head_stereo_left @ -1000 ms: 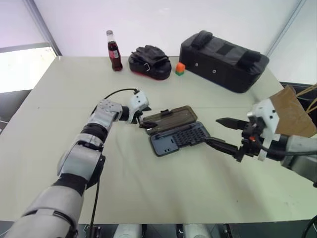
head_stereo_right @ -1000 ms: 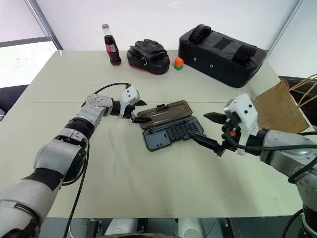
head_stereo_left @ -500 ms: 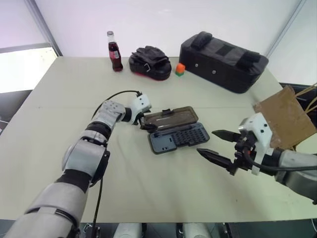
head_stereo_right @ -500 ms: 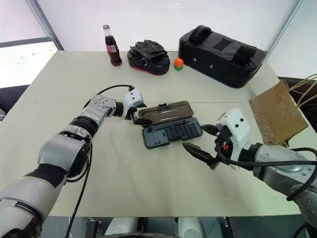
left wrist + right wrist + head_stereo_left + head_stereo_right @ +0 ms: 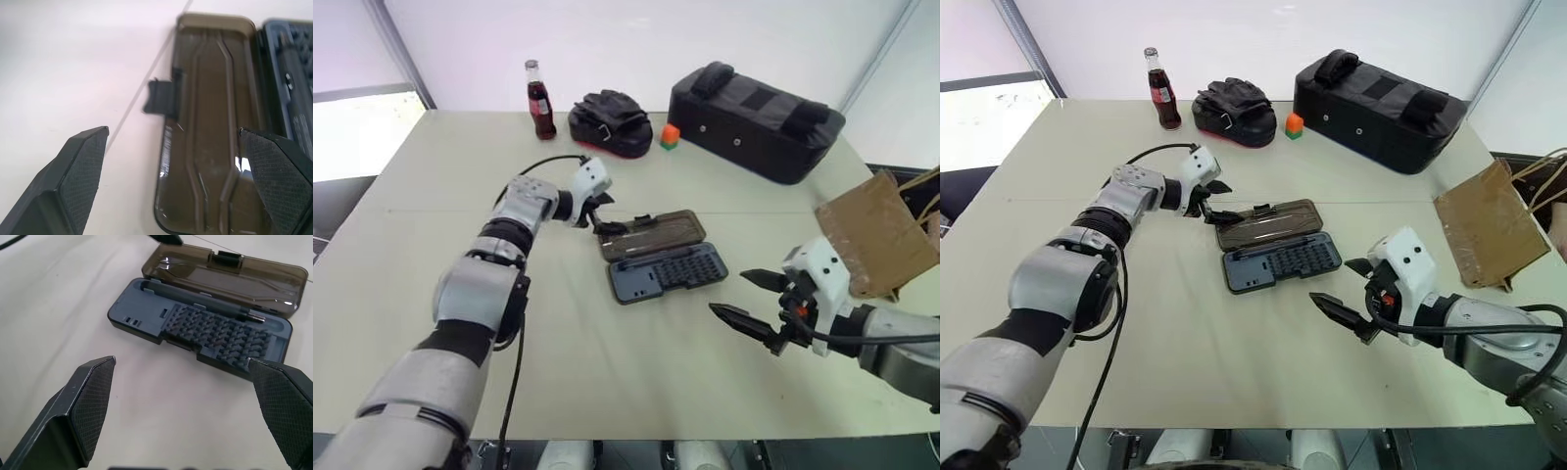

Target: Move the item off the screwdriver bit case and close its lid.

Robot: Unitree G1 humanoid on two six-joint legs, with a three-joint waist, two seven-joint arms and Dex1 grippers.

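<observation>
Since the earlier frames the left gripper (image 5: pixel 599 209) has lifted off the lid's left end and now hangs just above that corner, fingers spread and empty; the right gripper (image 5: pixel 750 302) has drawn back toward the near right of the table (image 5: pixel 431 196), fingers also spread and empty. The paper bag (image 5: pixel 873 233) lies at the table's right edge, well apart from the bit case (image 5: pixel 667 274), so the clearing step looks done. The lid (image 5: pixel 653 235) lies flat open behind the tray, latch tab (image 5: pixel 161 96) on its far edge. Closing remains. Bare table surrounds the case on all sides; the bottle (image 5: pixel 539 100), gloves (image 5: pixel 610 121) and black bag (image 5: pixel 756 119) stand well behind.
</observation>
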